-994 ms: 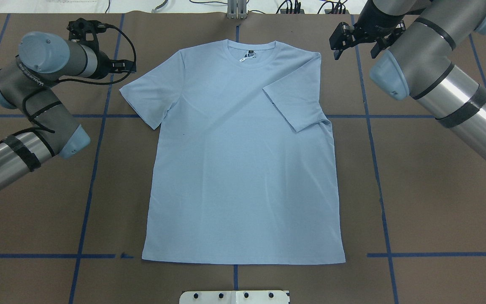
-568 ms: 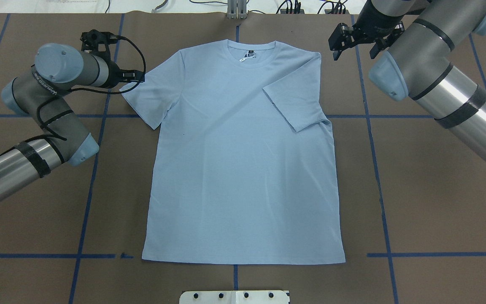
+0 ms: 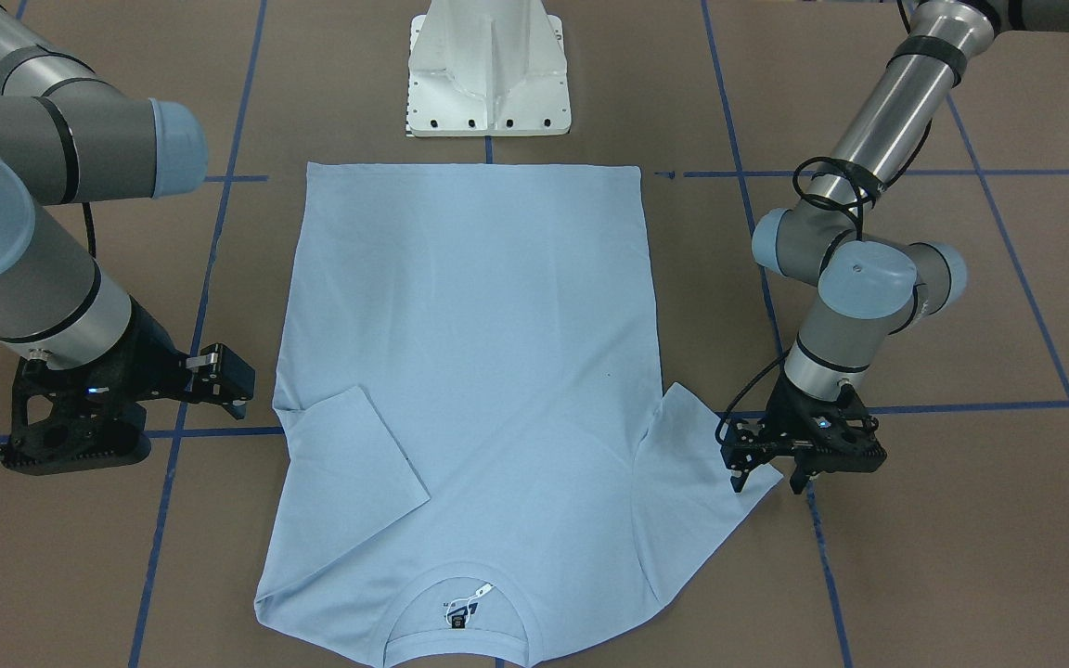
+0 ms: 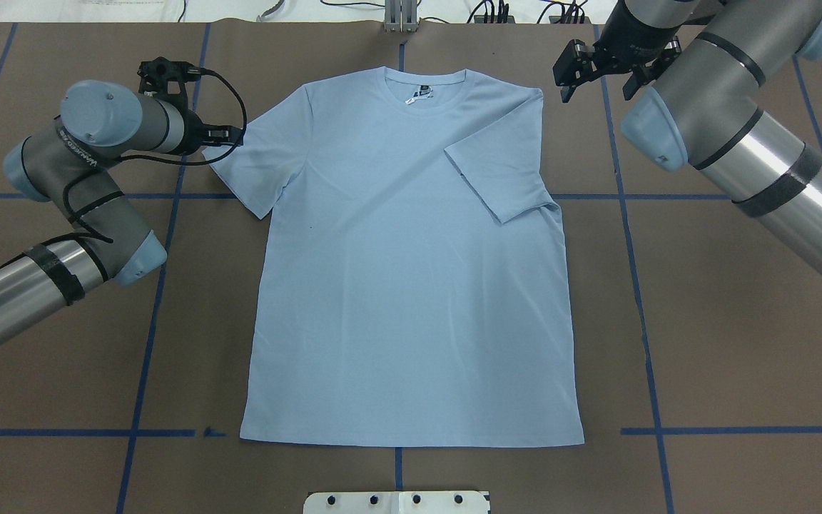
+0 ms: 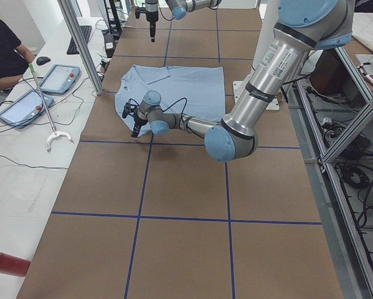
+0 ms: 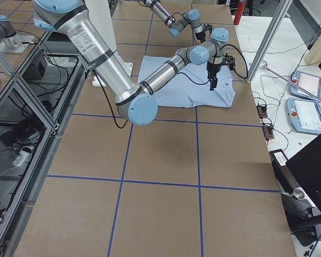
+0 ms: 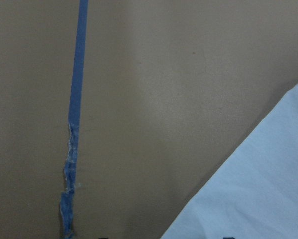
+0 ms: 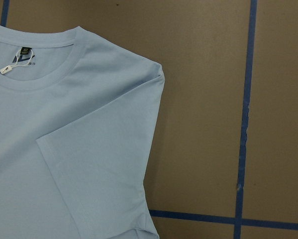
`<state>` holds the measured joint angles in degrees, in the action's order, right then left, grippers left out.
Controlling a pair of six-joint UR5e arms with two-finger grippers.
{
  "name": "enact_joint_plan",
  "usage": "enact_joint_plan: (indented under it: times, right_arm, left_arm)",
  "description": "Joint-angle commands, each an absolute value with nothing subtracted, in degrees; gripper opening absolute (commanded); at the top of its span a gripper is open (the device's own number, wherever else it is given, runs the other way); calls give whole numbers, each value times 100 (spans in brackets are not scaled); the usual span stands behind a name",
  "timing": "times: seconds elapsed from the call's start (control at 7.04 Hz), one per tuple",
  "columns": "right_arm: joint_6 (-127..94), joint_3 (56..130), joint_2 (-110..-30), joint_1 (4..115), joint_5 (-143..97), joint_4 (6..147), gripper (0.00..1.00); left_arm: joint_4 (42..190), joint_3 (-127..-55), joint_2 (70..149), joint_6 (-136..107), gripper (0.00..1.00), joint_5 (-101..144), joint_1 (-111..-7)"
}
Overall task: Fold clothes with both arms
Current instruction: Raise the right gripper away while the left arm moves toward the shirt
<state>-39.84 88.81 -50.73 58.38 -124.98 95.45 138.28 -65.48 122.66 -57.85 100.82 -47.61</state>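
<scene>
The light blue T-shirt [image 4: 411,285] lies flat on the brown table, collar and neck label [image 4: 418,96] at the far edge; no chest print shows. One sleeve [image 4: 500,178] is folded in over the body, and the other sleeve [image 4: 257,160] is spread out. My left gripper [image 4: 229,134] is open and low at the spread sleeve's outer corner; in the front-facing view [image 3: 766,481] its fingers stand either side of that corner. My right gripper [image 4: 596,87] is open and empty, above bare table beside the shirt's shoulder [image 8: 149,74].
The white pedestal base [image 3: 488,74] stands at the near edge, just past the shirt's hem. Blue tape lines [image 4: 161,285] cross the brown table cover. An operator [image 5: 2,50] and tablets are at a side table beyond the far edge.
My left gripper has moved down and slightly sideways, to the spread sleeve's corner. My right gripper has not moved. The shirt has not moved.
</scene>
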Motion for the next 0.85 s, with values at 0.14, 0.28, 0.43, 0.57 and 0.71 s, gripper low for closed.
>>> enact_joint_plan:
  times: [0.14, 0.28, 0.43, 0.57, 0.71]
  right_arm:
    - [-3990, 8877, -5071, 5836, -12489, 9545, 100]
    - [-3982, 8877, -5071, 5827, -12489, 9545, 100]
    - [-3990, 8877, -5071, 5827, -12489, 9536, 100]
    - [-3982, 8877, -5080, 5827, -12489, 9536, 100]
    - [-3990, 8877, -5080, 5827, -12489, 9536, 100]
  left_arm:
    - [13825, -6530, 12252, -5783, 79, 10090, -4755]
    - [13825, -6513, 12243, -5783, 79, 10090, -4755]
    - [13825, -6504, 12234, -5783, 77, 10090, -4755]
    - [13825, -6504, 12234, -5783, 76, 10090, -4755]
    - [13825, -6504, 12234, -5783, 71, 10090, -4746]
